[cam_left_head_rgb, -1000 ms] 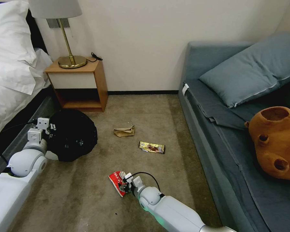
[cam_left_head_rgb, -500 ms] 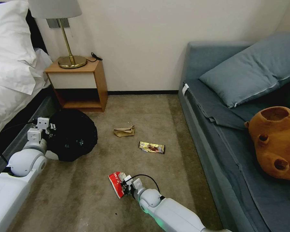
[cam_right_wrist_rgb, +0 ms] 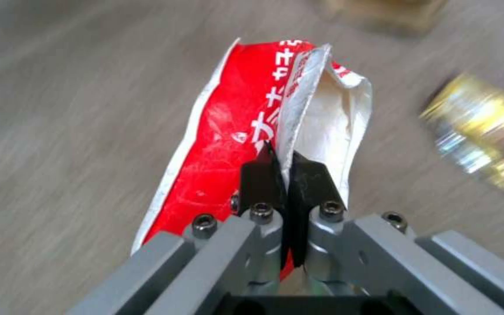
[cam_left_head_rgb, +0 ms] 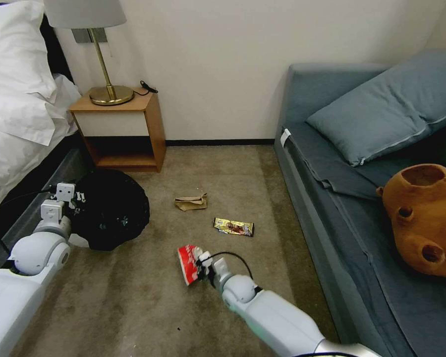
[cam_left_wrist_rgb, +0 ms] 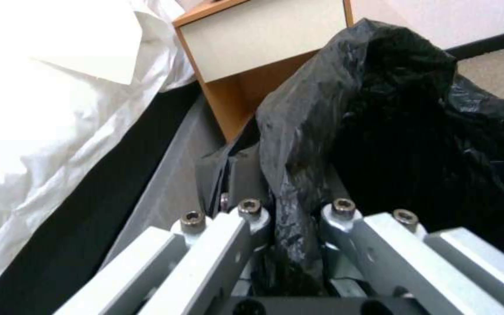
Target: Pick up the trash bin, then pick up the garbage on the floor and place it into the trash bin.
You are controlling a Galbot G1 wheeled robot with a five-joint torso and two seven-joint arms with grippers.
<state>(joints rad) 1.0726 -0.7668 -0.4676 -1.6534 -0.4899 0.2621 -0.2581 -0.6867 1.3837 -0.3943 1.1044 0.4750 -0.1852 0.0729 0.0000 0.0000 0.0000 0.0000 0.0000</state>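
The trash bin (cam_left_head_rgb: 111,208), white with a black bag liner (cam_left_wrist_rgb: 392,131), is held above the carpet by the bed. My left gripper (cam_left_head_rgb: 79,198) is shut on its rim and bag. Near the middle of the floor, my right gripper (cam_left_head_rgb: 199,262) is shut on a red-and-white snack packet (cam_left_head_rgb: 188,263), which hangs just above the carpet; in the right wrist view the black pads pinch the packet's (cam_right_wrist_rgb: 246,131) edge. Other garbage lies beyond: a gold-brown candy wrapper (cam_left_head_rgb: 233,226) and a crumpled brown paper bag (cam_left_head_rgb: 191,202).
A wooden nightstand (cam_left_head_rgb: 121,129) with a brass lamp (cam_left_head_rgb: 106,74) stands against the far wall. The bed with white sheets (cam_left_head_rgb: 20,114) runs along the left. A grey-blue sofa (cam_left_head_rgb: 371,198) with a brown plush toy (cam_left_head_rgb: 423,218) lines the right.
My right gripper has lifted the snack packet off the carpet and moved it up and slightly right, toward the candy wrapper. The left arm and the bin have barely shifted.
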